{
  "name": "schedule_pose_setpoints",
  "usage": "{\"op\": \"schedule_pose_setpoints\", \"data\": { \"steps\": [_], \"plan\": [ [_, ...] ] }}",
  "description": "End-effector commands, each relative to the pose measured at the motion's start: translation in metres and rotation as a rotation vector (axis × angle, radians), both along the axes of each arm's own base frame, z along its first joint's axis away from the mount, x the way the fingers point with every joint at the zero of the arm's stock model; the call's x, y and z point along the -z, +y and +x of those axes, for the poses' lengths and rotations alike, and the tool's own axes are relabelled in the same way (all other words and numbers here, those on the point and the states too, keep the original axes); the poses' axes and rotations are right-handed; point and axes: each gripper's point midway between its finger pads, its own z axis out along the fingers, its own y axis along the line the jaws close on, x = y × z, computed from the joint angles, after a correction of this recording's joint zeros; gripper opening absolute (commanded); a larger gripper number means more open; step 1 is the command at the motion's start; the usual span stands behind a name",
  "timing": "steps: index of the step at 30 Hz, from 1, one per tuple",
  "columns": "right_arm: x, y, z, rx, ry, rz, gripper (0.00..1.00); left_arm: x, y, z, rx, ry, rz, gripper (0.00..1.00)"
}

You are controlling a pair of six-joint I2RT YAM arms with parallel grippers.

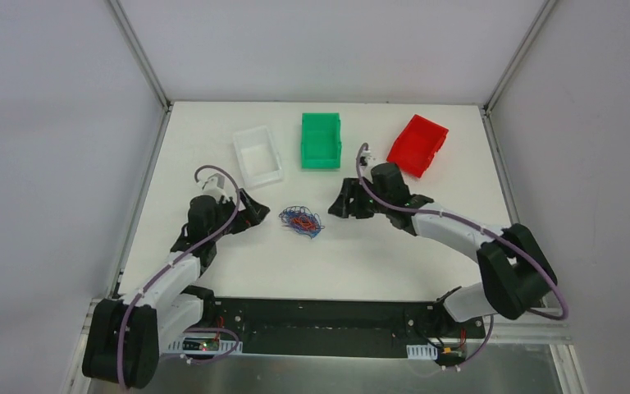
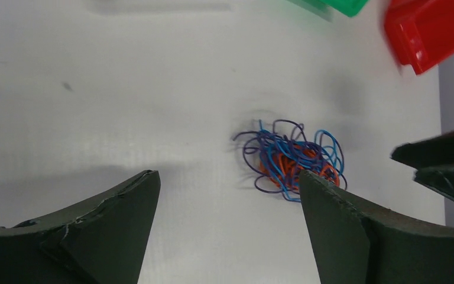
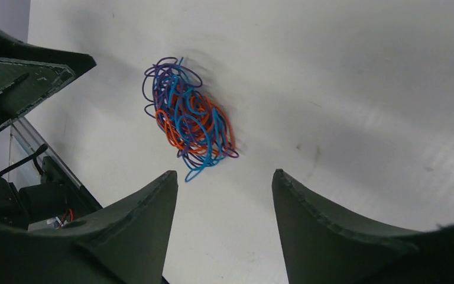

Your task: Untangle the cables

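The cables [image 1: 301, 221] lie as one small knot of thin blue, orange-red and purple wires on the white table, between the two arms. In the left wrist view the cables [image 2: 292, 158] sit just beyond the right fingertip, partly hidden by it. My left gripper [image 2: 227, 177] is open and holds nothing; from above the left gripper [image 1: 256, 215] is a short way left of the knot. The right wrist view has the cables [image 3: 190, 119] ahead and to the left. My right gripper [image 3: 224, 174] is open and empty; the right gripper [image 1: 339, 205] is just right of the knot.
Three bins stand along the back of the table: a white bin [image 1: 257, 156], a green bin [image 1: 321, 141] and a red bin [image 1: 417, 145], tilted. The red bin [image 2: 424, 32] and a corner of the green bin [image 2: 346, 6] show in the left wrist view. Grey walls enclose the table.
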Motion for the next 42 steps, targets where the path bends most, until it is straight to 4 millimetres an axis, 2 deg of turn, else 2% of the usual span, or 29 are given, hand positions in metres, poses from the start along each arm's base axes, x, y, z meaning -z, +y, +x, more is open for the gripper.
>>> {"op": "schedule_pose_setpoints", "data": {
  "steps": [1, 3, 7, 11, 15, 16, 18, 20, 22, 24, 26, 28, 29, 32, 37, 42],
  "plan": [
    [-0.01, 0.048, 0.006, -0.114, -0.065, 0.05, 0.6, -0.036, -0.059, 0.009, 0.256, -0.081, -0.091, 0.88],
    [0.0, 0.058, 0.006, -0.121, -0.047, 0.056, 0.56, -0.034, -0.07, 0.012, 0.299, -0.073, -0.077, 0.86],
    [0.009, 0.071, 0.012, -0.098, 0.002, 0.084, 0.46, -0.032, -0.078, 0.02, 0.318, -0.094, -0.08, 0.83],
    [0.027, 0.073, 0.024, -0.009, 0.061, 0.052, 0.39, -0.021, -0.087, 0.021, 0.35, -0.097, -0.083, 0.79],
    [0.042, 0.082, 0.023, -0.002, 0.095, 0.09, 0.37, -0.016, -0.093, 0.023, 0.364, -0.088, -0.097, 0.76],
    [0.047, 0.083, 0.022, 0.002, 0.103, 0.084, 0.34, -0.015, -0.093, 0.024, 0.361, -0.084, -0.093, 0.76],
    [0.054, 0.086, 0.02, -0.007, 0.11, 0.08, 0.27, -0.012, -0.095, 0.026, 0.37, -0.071, -0.088, 0.67],
    [0.054, 0.091, 0.015, -0.04, 0.108, 0.101, 0.22, -0.007, -0.098, 0.027, 0.392, -0.037, -0.089, 0.61],
    [0.047, 0.092, 0.012, -0.059, 0.075, 0.117, 0.09, -0.003, -0.103, 0.028, 0.415, -0.008, -0.099, 0.57],
    [0.042, 0.087, 0.013, -0.034, 0.035, 0.132, 0.0, 0.001, -0.105, 0.03, 0.422, 0.009, -0.104, 0.56],
    [0.036, 0.083, 0.013, -0.008, -0.001, 0.161, 0.0, 0.005, -0.105, 0.031, 0.421, 0.03, -0.096, 0.54],
    [0.031, 0.079, 0.014, 0.022, -0.024, 0.191, 0.0, 0.011, -0.105, 0.032, 0.427, 0.069, -0.083, 0.47],
    [0.029, 0.077, 0.014, 0.035, -0.035, 0.204, 0.0, 0.013, -0.107, 0.032, 0.438, 0.088, -0.083, 0.39],
    [0.02, 0.076, 0.013, 0.045, -0.072, 0.234, 0.0, 0.016, -0.112, 0.032, 0.471, 0.113, -0.092, 0.01],
    [0.01, 0.053, 0.023, 0.186, -0.144, 0.237, 0.0, 0.013, -0.107, 0.032, 0.448, 0.111, -0.071, 0.0],
    [-0.002, 0.009, 0.036, 0.429, -0.214, 0.236, 0.0, 0.007, -0.084, 0.032, 0.345, 0.075, 0.02, 0.0]
  ]
}}
